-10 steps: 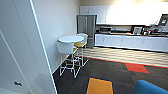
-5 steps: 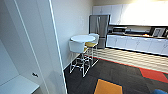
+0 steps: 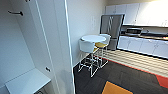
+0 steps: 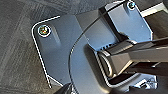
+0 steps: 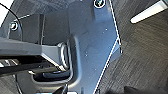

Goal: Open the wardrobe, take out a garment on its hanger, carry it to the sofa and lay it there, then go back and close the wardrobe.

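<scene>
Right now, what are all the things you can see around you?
Wardrobe: one, white, close on the left of the head view, with a dark hook high inside and a white shelf low down.
Round table: one, white, by the wall past the wardrobe.
Stools: white backs, yellow seats, thin white legs, around the table; count unclear.
Fridge: one, silver, against the far wall.
Upper cabinets: white, high on the right.
Lower cabinets: white, under a counter on the right.
Floor: dark carpet with an orange patch and a red strip.
Robot's own parts: dark base in the left wrist view and in the right wrist view, over dark carpet.
</scene>
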Motion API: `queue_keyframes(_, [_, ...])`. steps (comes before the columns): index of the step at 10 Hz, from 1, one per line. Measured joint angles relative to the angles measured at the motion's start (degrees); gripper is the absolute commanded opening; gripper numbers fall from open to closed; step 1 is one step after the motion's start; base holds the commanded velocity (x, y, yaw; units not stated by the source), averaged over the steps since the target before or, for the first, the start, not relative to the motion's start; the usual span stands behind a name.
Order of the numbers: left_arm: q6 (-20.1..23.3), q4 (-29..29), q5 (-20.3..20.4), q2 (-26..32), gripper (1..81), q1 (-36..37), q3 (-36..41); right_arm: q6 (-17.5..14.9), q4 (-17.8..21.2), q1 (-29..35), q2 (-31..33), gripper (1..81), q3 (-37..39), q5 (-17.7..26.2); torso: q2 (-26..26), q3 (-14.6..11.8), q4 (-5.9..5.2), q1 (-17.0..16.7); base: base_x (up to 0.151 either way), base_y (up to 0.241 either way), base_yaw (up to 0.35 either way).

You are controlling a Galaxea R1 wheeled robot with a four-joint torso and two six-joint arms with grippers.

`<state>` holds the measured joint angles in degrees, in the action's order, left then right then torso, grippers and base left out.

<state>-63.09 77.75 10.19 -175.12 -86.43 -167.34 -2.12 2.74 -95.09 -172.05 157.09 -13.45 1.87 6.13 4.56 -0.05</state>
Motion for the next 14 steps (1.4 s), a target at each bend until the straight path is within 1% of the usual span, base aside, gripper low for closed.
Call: queue_keyframes(14, [0.07, 0.09, -0.13, -1.71, 81.1, 0.18, 0.00, -0.02, 0.00, -0.09, -0.63, 81.1, -0.02, 0.17, 0.00, 0.00, 0.00, 0.00, 0.000, 0.000, 0.331])
